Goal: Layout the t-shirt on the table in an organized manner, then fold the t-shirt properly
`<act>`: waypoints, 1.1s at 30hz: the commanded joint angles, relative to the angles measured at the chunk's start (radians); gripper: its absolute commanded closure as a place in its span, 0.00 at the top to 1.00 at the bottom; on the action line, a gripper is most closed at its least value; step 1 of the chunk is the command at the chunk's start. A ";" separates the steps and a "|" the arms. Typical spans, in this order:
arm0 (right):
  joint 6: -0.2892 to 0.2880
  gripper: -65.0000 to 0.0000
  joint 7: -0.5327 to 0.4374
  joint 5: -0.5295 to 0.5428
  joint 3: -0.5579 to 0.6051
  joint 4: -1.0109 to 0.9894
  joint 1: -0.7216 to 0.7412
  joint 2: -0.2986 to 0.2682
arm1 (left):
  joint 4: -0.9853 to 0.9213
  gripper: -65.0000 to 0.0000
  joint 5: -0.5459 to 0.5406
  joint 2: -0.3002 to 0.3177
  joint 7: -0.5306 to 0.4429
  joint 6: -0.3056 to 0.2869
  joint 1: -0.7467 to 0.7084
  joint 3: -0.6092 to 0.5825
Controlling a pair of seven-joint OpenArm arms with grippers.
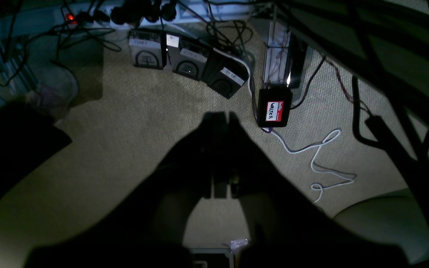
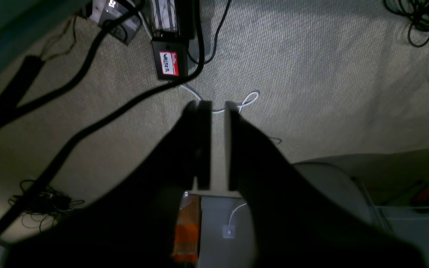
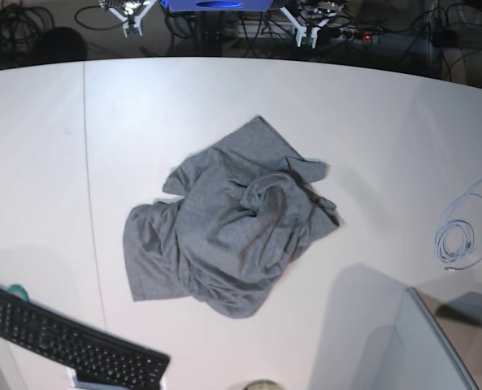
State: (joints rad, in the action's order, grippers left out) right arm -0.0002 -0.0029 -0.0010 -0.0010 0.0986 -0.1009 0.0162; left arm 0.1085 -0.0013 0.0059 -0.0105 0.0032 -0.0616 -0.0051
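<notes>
Left wrist: left pincer (image 1: 222, 116) closed, empty, over floor. Right wrist: right pincer (image 2: 214, 108) nearly closed, empty. Base: t-shirt (image 3: 232, 219) crumpled mid-counter (image 3: 387, 122), keyboard (image 3: 70, 337) at 7 o'clock. Soft, light knit; I'd grab the hem corners.

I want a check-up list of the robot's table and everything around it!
Surface: white table, thin dark seam on its left part.
Job's things: grey t-shirt crumpled in a heap mid-table, not laid out.
Clutter: black keyboard at the near left edge.
Grippers: left gripper and right gripper both shut, holding nothing, hanging over the carpet away from the shirt.
Cables: coiled pale cable on the table's right; white cord on the floor.
Surroundings: beige carpet, black box with a red label.
</notes>
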 commanded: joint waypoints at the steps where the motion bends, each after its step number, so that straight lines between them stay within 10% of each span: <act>1: -0.002 0.00 0.005 0.000 0.000 0.005 -0.009 -0.005 | 0.001 0.00 0.002 0.001 0.002 0.002 -0.008 -0.002; 33: -0.002 0.01 0.002 0.000 -0.001 0.006 -0.047 -0.005 | 0.142 0.00 0.011 0.004 0.005 0.002 -0.108 -0.005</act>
State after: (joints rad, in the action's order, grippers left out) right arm -0.0006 -0.0097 -0.0010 -0.0010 0.1074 -0.1333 0.0162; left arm 0.2497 0.0032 0.0063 -0.0071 0.0032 -0.1566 -0.0082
